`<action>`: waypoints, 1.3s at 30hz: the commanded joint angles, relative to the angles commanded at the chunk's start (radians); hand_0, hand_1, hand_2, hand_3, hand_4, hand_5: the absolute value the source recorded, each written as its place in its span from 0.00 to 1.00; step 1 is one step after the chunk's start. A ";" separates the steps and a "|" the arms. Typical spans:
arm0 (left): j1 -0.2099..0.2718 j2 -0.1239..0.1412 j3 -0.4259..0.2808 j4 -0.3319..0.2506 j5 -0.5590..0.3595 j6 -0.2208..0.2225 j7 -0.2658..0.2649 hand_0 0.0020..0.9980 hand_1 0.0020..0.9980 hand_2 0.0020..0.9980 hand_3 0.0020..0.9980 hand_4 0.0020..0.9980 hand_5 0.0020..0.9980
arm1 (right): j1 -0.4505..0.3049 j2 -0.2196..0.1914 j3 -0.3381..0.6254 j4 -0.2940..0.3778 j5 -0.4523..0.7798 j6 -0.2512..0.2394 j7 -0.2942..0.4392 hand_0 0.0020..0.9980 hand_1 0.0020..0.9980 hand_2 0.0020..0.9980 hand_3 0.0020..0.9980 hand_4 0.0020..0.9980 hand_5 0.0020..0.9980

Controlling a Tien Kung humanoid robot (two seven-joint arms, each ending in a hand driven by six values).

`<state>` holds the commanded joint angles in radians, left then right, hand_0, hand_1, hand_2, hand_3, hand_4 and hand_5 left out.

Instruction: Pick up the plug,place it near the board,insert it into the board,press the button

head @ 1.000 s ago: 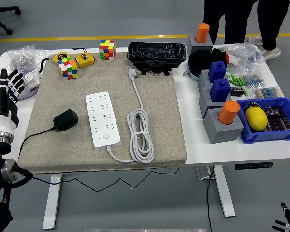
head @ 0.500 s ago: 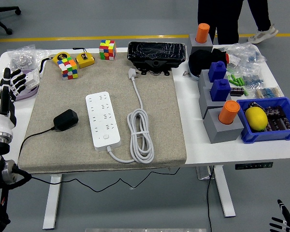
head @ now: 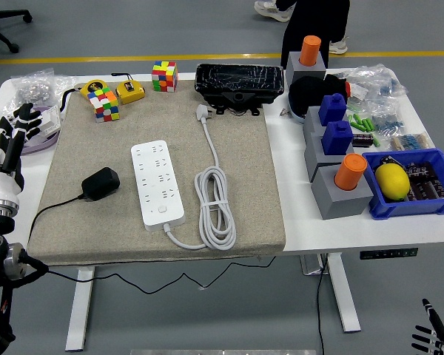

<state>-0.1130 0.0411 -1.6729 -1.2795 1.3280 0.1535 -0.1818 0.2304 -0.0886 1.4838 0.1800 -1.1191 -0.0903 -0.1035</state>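
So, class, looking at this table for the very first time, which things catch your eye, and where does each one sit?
The white power strip lies mid-mat on the beige mat, its coiled white cable to its right and a black plug adapter to its left. On the right, orange cylinders top grey blocks beside a blue bin holding a yellow lemon. Colourful cubes sit at the far edge.

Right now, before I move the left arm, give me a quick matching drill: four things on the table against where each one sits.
Things:
1. black plug
2. white power strip
3. lemon
4. coiled white cord

Places:
A. in the blue bin
B. right of the strip
C. middle of the mat
D. left of the strip

Pairs: 1-D, 2-C, 3-A, 4-B
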 joint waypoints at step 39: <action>0.009 0.006 0.006 -0.002 0.030 -0.002 0.013 0.74 0.75 0.72 0.73 1.00 0.73 | -0.013 0.015 0.160 0.000 -0.191 0.043 -0.006 0.92 0.88 0.87 0.87 1.00 1.00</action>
<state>-0.1036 0.0467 -1.6666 -1.2810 1.3583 0.1518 -0.1688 0.2179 -0.0740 1.6441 0.1800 -1.3105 -0.0473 -0.1097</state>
